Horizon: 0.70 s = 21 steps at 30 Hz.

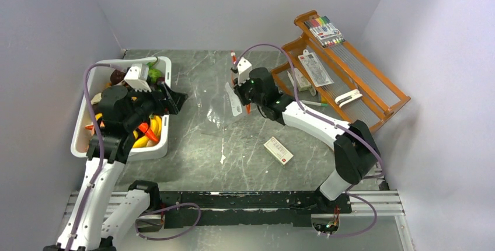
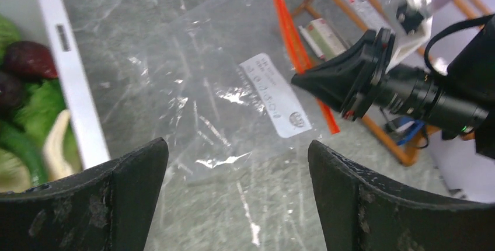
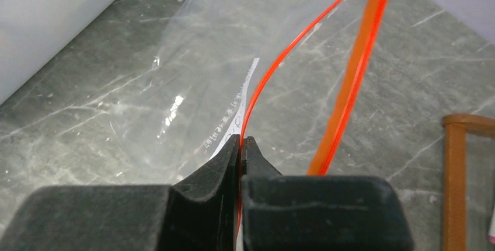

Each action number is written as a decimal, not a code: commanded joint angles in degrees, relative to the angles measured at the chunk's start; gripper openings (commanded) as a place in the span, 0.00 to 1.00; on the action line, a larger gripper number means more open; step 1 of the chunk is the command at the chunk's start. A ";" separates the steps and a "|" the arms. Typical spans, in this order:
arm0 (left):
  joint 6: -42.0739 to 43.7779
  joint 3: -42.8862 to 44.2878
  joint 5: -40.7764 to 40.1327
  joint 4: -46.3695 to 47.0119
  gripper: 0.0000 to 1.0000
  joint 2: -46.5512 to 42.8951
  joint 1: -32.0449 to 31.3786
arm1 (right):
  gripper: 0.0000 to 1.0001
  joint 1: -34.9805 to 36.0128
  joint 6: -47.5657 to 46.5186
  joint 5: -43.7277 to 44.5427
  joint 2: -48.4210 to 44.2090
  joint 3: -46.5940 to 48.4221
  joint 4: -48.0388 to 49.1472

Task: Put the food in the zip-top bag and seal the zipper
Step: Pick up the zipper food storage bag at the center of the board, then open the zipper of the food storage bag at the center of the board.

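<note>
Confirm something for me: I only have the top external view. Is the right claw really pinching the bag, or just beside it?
Observer: Pinching. The right wrist view shows the right claw shut on one lip of the zipper; the other lip stands apart, so the mouth is open.
Operator: Does the left claw hold any food?
Observer: No. In the left wrist view it is open and empty.
Operator: Anything loaded already?
Observer: No; the zip-top bag is empty, and only its white label shows.
</note>
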 commanded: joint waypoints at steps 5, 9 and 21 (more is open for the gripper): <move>-10.44 4.63 11.52 7.22 0.84 8.60 0.56 | 0.00 5.06 -6.29 5.96 -9.01 -0.36 -1.69; -13.65 4.78 16.58 13.17 0.80 12.65 0.56 | 0.00 7.51 -6.13 5.91 -11.11 -0.93 -1.17; -20.56 1.30 24.67 22.47 0.83 19.47 0.47 | 0.00 16.08 -8.57 10.14 -9.23 0.34 -1.03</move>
